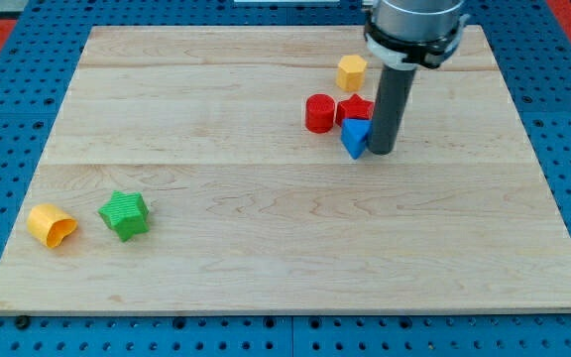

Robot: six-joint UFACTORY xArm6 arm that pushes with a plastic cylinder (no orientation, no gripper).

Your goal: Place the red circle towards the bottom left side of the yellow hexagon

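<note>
Jaws: none on this rig; the arm ends in a plain rod, so nothing is open, shut or clamped. My tip (pixel 382 152) sits on the wooden board (pixel 266 248) at the right edge of the blue triangle block (pixel 354 137), touching it or nearly so. Red circle (pixel 320 113) stands just left of a second red block (pixel 356 107), a star, which the blue triangle partly hides. Yellow hexagon (pixel 351 71) lies farther back, slightly right of the circle, near but apart, so the circle already looks roughly near-left of it. Risk, as I judge it: any leftward push from here goes through the blue triangle and the other red block first, dragging the cluster along and knocking the circle off line or bumping the hexagon. Circle is an upright round cylinder, flat face up; no facing direction, its only axis vertical. Far left, near edge: a yellow block (pixel 51 225) on its side and a green star (pixel 125 214), well apart from all this.
</note>
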